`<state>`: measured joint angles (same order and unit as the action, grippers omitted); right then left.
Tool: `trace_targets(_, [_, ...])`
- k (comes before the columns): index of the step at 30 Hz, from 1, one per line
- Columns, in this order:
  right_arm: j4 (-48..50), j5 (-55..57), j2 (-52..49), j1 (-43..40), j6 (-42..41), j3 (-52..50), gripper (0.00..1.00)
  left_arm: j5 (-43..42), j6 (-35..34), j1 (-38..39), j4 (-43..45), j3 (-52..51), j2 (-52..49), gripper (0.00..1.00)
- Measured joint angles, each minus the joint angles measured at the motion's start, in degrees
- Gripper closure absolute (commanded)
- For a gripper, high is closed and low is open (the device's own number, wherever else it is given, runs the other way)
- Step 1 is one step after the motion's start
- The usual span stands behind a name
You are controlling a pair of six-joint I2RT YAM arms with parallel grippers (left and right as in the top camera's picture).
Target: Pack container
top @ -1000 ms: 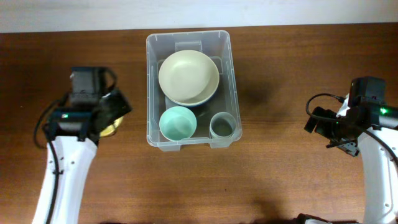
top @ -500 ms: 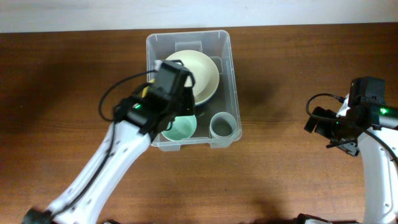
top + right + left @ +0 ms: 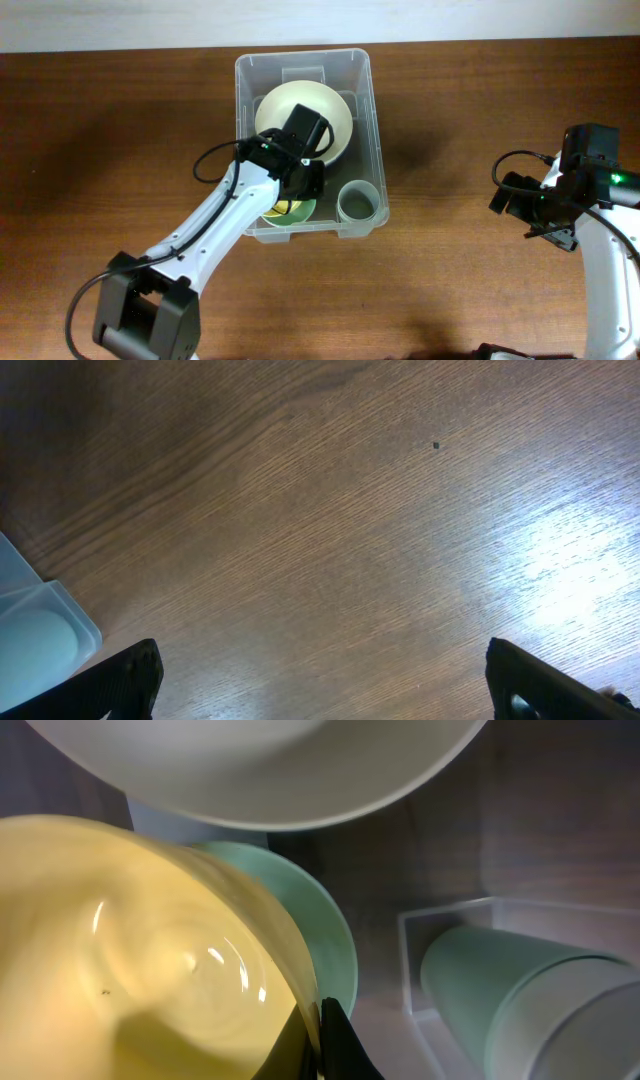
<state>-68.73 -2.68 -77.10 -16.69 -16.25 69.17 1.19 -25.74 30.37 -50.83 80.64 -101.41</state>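
The clear plastic container (image 3: pixel 365 120) stands at the table's middle back. In it lie a large cream bowl (image 3: pixel 335 110), a mint green bowl (image 3: pixel 330 935) and a pale green cup (image 3: pixel 359 203). My left gripper (image 3: pixel 298 185) reaches into the container's front left. It is shut on the rim of a yellow bowl (image 3: pixel 130 970), which sits in or just above the mint bowl. My right gripper (image 3: pixel 535 215) is open and empty over bare table at the far right. In the right wrist view its fingertips (image 3: pixel 325 680) are spread wide.
The cup (image 3: pixel 530 1000) stands just right of the held bowl. The cream bowl's rim (image 3: pixel 260 770) lies close behind it. A corner of the container (image 3: pixel 40 625) shows at the left edge of the right wrist view. Brown wood table (image 3: pixel 480 100) surrounds everything.
My left arm swung from the table's left side over to the container, carrying the yellow bowl, and lowered it onto the mint bowl. The right arm has not moved.
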Motion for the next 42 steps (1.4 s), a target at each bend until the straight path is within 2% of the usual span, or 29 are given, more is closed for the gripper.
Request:
trace_targets(2, [0.0,0.0,0.0,0.0,0.0,0.0,0.01,-0.2,0.0,0.1,-0.4,0.0,-0.2,0.94])
trace_targets(3, [0.0,0.0,0.0,0.0,0.1,0.0,0.01,-0.2,0.1,0.1,-0.5,0.0,-0.3,0.87])
trace_targets(5, [0.0,0.0,0.0,0.0,0.1,0.0,0.01,-0.2,0.6,0.1,-0.6,0.0,-0.3,0.57])
trace_targets(8, [0.0,0.0,0.0,0.0,0.0,0.0,0.01,-0.2,0.5,0.0,-0.7,0.0,-0.3,0.40])
trace_targets(13, [0.0,0.0,0.0,0.0,0.0,0.0,0.01,-0.2,1.6,-0.1,-3.8,1.9,-0.4,0.37])
trace_targets(18, [0.0,0.0,0.0,0.0,0.0,-0.1,0.01,2.0,2.2,-1.9,-10.8,10.3,-0.5,0.37])
trace_targets(23, [0.0,0.0,0.0,0.0,0.0,-0.2,0.01,7.4,2.4,-6.2,-17.9,20.0,-0.1,0.36])
trace_targets(26, [0.0,0.0,0.0,0.0,0.0,-0.2,0.02,9.0,2.4,-10.5,-19.6,22.0,1.4,0.32])
trace_targets(27, [0.0,0.0,0.0,0.0,0.1,-0.2,0.14,9.4,2.2,-12.6,-20.4,22.1,2.1,0.31])
trace_targets(28, [0.0,0.0,0.0,0.0,0.5,-0.2,0.32,9.6,1.8,-15.0,-21.4,22.1,3.0,0.30])
trace_targets(29, [0.0,-0.1,0.0,0.0,0.5,-0.2,0.59,9.7,1.2,-17.7,-22.4,22.1,3.7,0.30])
trace_targets(30, [0.0,-0.2,0.0,0.0,0.3,-0.2,0.96,9.4,0.7,-20.6,-23.4,22.1,4.3,0.30])
trace_targets(34, [1.5,-1.1,0.0,0.0,0.1,-0.2,0.96,5.2,-0.4,-32.9,-25.1,22.2,5.2,0.30])
trace_targets(36, [2.8,-2.1,0.0,0.4,0.2,-0.2,0.96,4.0,-0.4,-36.6,-24.2,21.4,5.2,0.30])
trace_targets(42, [8.2,-3.7,0.0,7.4,0.2,0.6,0.96,0.2,2.2,-39.4,-15.0,14.1,5.5,0.32])
